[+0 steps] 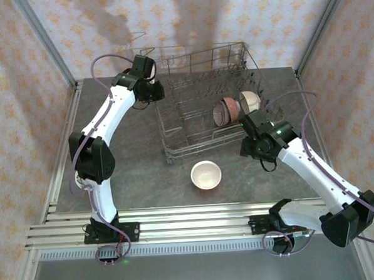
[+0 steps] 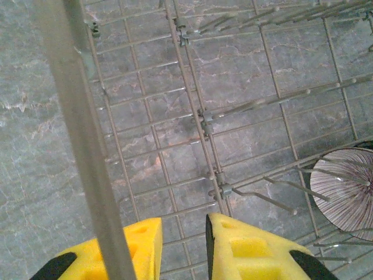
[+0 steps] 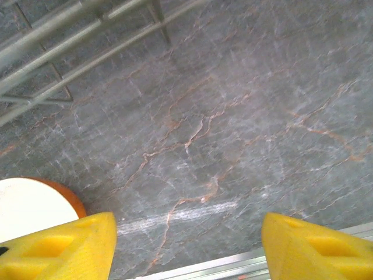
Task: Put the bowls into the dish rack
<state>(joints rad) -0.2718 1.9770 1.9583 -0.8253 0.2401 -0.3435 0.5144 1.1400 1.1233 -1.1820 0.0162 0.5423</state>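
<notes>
Facing mouth-up, white bowl (image 1: 206, 175) sits before dish rack (image 1: 198, 58).

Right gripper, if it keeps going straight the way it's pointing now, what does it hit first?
Probably the bare table: the open right gripper points down at its grey marble top. The white bowl and the dish rack sit off to one side of that line, though depth is unclear.
</notes>
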